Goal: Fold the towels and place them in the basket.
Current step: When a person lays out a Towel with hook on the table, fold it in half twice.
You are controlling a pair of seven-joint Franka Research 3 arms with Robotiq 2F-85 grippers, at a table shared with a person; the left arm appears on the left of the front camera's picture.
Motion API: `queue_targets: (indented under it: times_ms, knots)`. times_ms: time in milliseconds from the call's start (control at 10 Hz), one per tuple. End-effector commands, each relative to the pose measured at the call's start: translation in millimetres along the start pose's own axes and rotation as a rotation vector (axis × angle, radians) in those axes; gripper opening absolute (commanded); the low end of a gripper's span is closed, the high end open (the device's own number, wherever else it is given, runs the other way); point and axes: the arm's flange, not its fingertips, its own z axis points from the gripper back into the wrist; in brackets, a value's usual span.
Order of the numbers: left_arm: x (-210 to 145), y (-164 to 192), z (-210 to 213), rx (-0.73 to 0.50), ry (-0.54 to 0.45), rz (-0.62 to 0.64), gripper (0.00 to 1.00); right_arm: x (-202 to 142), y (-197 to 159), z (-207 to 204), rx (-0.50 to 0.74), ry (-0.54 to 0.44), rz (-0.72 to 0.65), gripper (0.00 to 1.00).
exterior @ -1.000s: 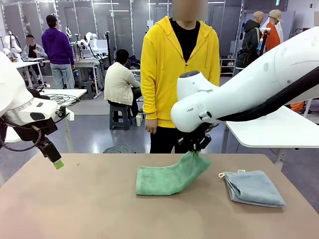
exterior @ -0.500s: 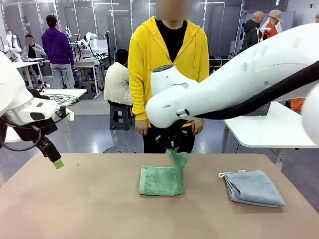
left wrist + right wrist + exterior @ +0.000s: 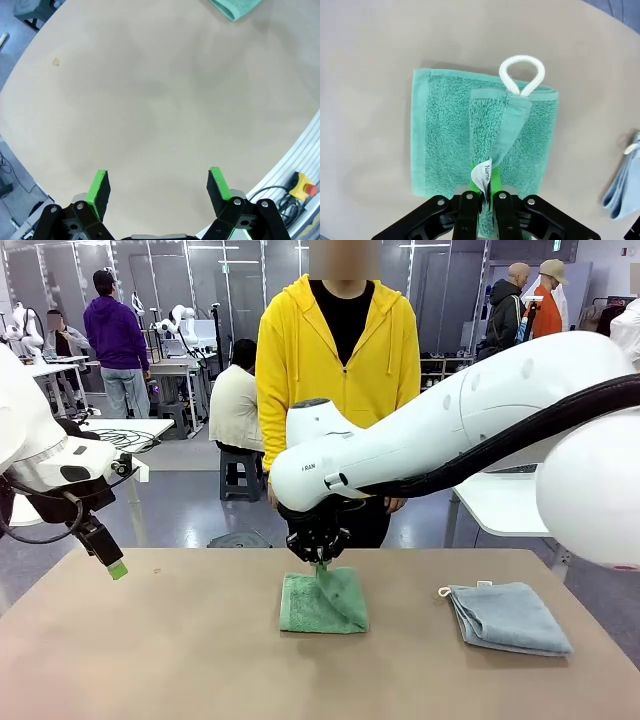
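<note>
Now green towel point(image 3: 445, 130) in right hand point(image 3: 482, 187).

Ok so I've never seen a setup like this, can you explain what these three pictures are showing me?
Two white robot arms work at a brown table. One camera looks across it toward a person in a yellow hoodie. The other two cameras sit on the arms' wrists, looking down along the fingers. The right gripper is shut on a corner of the green towel, folding it over itself. The left gripper hangs open above bare table. A folded grey-blue towel lies to the right.
</note>
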Motion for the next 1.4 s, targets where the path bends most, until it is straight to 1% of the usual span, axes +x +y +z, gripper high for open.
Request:
queue_targets:
  times_ms: [0,100,200,300,400,500,600,800,900,1000,1200,1300]
  knots:
    - [3,2,2,0.011,0.012,0.008,0.98,3,8,-4,0.009,0.011,0.01,0.0]
    - [3,2,2,0.011,0.012,0.008,0.98,3,13,-7,0.008,0.001,0.006,0.13]
    - [3,2,2,0.011,0.012,0.008,0.98,2,15,-8,0.017,-0.001,0.002,0.35]
    - [3,2,2,0.011,0.012,0.008,0.98,2,16,-8,0.025,-0.006,0.001,0.41]
    - [3,2,2,0.011,0.012,0.008,0.98,2,20,-7,0.04,-0.003,-0.008,0.63]
    - [3,2,2,0.011,0.012,0.008,0.98,-1,25,-3,0.067,-0.006,-0.017,0.68]
    - [3,2,2,0.011,0.012,0.008,0.98,-4,28,2,0.105,-0.012,-0.033,0.9]
    - [3,2,2,0.011,0.012,0.008,0.98,-10,23,10,0.13,-0.028,-0.035,1.0]
    - [3,2,2,0.011,0.012,0.008,0.98,-11,16,12,0.142,-0.035,-0.044,0.79]
    - [3,2,2,0.011,0.012,0.008,0.98,-12,7,12,0.163,-0.031,-0.052,1.0]
    - [3,2,2,0.011,0.012,0.008,0.98,-16,-5,9,0.191,-0.025,-0.045,1.0]
    - [3,2,2,0.011,0.012,0.008,0.98,1,17,15,0.143,-0.023,-0.054,1.0]
